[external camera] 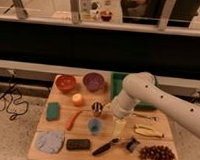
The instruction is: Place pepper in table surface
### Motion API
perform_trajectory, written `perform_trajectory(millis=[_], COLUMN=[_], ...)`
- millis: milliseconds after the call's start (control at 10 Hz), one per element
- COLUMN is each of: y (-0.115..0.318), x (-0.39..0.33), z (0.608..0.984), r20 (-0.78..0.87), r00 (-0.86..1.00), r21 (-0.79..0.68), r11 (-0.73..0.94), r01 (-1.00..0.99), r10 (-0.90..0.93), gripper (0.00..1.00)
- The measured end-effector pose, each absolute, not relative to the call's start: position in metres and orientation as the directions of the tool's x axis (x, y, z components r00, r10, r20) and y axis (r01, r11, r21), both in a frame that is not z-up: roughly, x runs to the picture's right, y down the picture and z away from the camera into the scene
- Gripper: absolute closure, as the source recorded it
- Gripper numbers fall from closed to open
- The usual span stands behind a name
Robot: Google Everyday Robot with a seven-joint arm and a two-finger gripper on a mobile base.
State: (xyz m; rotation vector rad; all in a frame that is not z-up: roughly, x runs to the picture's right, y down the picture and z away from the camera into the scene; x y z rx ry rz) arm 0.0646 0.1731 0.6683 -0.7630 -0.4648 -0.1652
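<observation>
The pepper (73, 119) is slim and orange-red. It lies on the left half of the light wooden table surface (61, 128), between a green sponge (53, 111) and a small blue cup (95, 125). My white arm reaches in from the right, over the middle of the table. My gripper (106, 110) is at its lower end, next to a small metal cup (97, 108), to the right of the pepper and apart from it. Nothing shows in it.
A red bowl (66, 83), a purple bowl (93, 81) and a green tray (118, 81) stand along the back. A round yellow-orange fruit (77, 99) sits behind the pepper. At the front lie a grey cloth (50, 141), a black block (78, 143), a black-handled tool (106, 146) and grapes (158, 153).
</observation>
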Motion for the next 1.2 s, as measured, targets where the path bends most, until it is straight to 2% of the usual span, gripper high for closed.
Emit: perform_trajectory(millis=[600, 1200], y=[0.181, 0.177], x=[0.055, -0.039], z=[0.671, 0.674], r20=[0.477, 0.575], r00=[0.879, 0.816], r21=[-0.624, -0.548], r11=[0.707, 0.709], r01=[0.333, 0.444], r10=[0.007, -0.066], gripper=[0.20, 0.20])
